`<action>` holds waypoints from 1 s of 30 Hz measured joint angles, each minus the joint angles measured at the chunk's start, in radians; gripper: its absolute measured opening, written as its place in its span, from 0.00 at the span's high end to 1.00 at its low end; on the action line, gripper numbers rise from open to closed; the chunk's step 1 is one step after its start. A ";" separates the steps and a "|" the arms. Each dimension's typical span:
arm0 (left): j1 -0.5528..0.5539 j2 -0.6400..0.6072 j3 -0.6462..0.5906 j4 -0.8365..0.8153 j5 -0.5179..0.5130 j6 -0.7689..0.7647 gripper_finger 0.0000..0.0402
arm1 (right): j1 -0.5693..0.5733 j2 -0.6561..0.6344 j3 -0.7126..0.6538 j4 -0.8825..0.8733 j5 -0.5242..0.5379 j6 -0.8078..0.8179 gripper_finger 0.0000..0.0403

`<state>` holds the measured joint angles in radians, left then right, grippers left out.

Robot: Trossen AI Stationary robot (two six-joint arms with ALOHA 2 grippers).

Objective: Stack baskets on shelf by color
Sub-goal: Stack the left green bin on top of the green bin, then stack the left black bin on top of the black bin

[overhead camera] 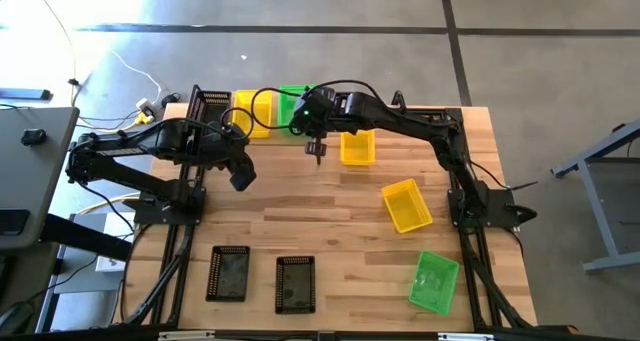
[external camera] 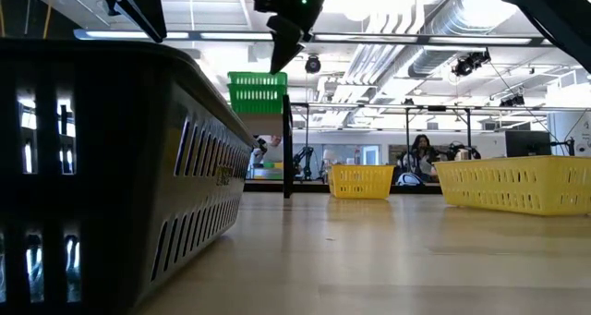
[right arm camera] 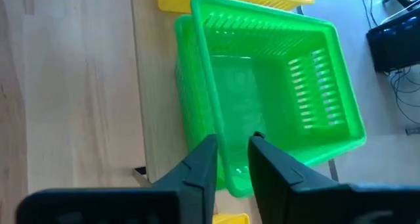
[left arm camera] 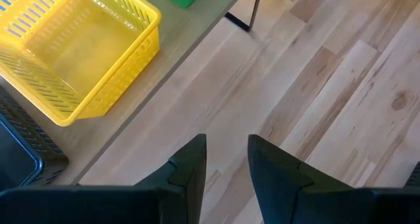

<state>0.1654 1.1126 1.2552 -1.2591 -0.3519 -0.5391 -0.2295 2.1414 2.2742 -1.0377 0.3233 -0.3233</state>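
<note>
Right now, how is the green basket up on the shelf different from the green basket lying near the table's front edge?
The green basket on the shelf sits raised on the shelf; the loose green basket lies on the tabletop. The shelf one has the right gripper close beside it and a yellow basket as neighbour; the loose one sits alone. Both are bright green with perforated sides.

Bright green slotted basket [right arm camera: 275, 92] on the pale wooden shelf [left arm camera: 197, 37], yellow slotted basket [left arm camera: 72, 50] beside it on the shelf, black perforated baskets [overhead camera: 228, 273] — two — well in front of the shelf, tabletop [overhead camera: 330, 221] of light wood planks
</note>
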 joint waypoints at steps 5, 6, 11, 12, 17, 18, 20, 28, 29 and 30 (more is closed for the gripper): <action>0.000 0.000 0.000 0.000 0.000 0.000 0.75 | 0.000 0.000 0.005 0.008 -0.009 0.000 0.78; 0.000 0.000 0.000 0.000 0.000 0.000 0.75 | 0.001 0.000 0.012 0.003 -0.009 0.000 0.78; 0.000 0.000 0.000 0.000 0.000 0.000 0.75 | 0.000 -0.003 0.072 -0.043 0.069 0.000 0.78; 0.000 0.000 0.000 0.000 0.000 0.000 0.75 | -0.003 -0.003 0.082 -0.052 0.081 0.000 0.78; 0.000 0.000 0.000 0.000 0.001 0.019 0.75 | -0.035 -0.013 0.081 -0.084 0.093 0.036 0.78; 0.000 0.000 0.000 0.000 0.004 0.027 0.75 | -0.041 -0.014 0.081 -0.087 0.095 0.048 0.78; -0.001 0.000 0.000 0.000 0.024 0.040 0.75 | -0.048 -0.019 0.081 -0.121 0.093 0.071 0.78; -0.063 0.000 0.000 0.000 0.106 0.081 0.75 | -0.038 -0.020 0.081 -0.220 0.089 0.193 0.78; -0.080 0.000 0.000 0.000 0.106 0.080 0.75 | -0.032 -0.020 0.081 -0.229 0.088 0.212 0.78; -0.096 0.000 0.000 0.000 0.106 0.081 0.75 | -0.027 -0.020 0.081 -0.237 0.088 0.232 0.78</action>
<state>0.0692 1.1126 1.2552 -1.2594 -0.2455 -0.4585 -0.2564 2.1212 2.3554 -1.2748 0.4114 -0.0918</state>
